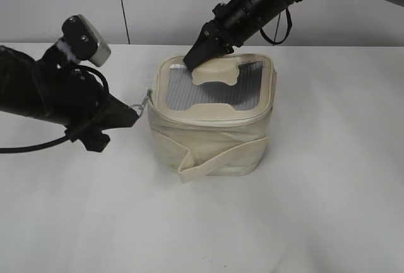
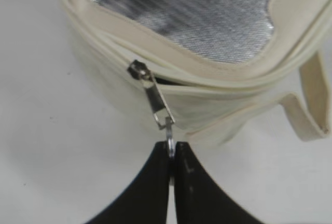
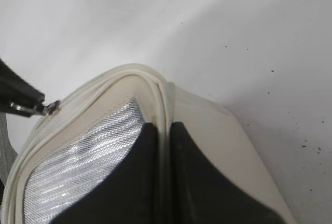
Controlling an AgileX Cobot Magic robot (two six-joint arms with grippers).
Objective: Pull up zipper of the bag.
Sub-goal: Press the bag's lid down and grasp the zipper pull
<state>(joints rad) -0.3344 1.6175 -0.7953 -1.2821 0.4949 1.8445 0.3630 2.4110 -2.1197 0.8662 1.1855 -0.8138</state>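
The cream bag (image 1: 208, 140) stands mid-table, with a grey mesh top (image 1: 214, 86) and a strap round its body. Its zipper track (image 2: 207, 81) runs round the top rim. A silver slider (image 2: 139, 71) sits at the bag's left corner, its pull stretched out towards my left gripper (image 2: 171, 151), which is shut on the ring pull (image 2: 170, 143). In the exterior view the left gripper (image 1: 134, 114) is beside the bag's left corner. My right gripper (image 1: 192, 58) is shut on the bag's far top rim (image 3: 163, 105). The bag also shows in the right wrist view (image 3: 218, 141).
White table (image 1: 315, 210) all round the bag, with a pale wall behind. The left arm's black cable (image 1: 38, 145) trails over the table at the left. Small dark specks (image 3: 272, 71) mark the table surface.
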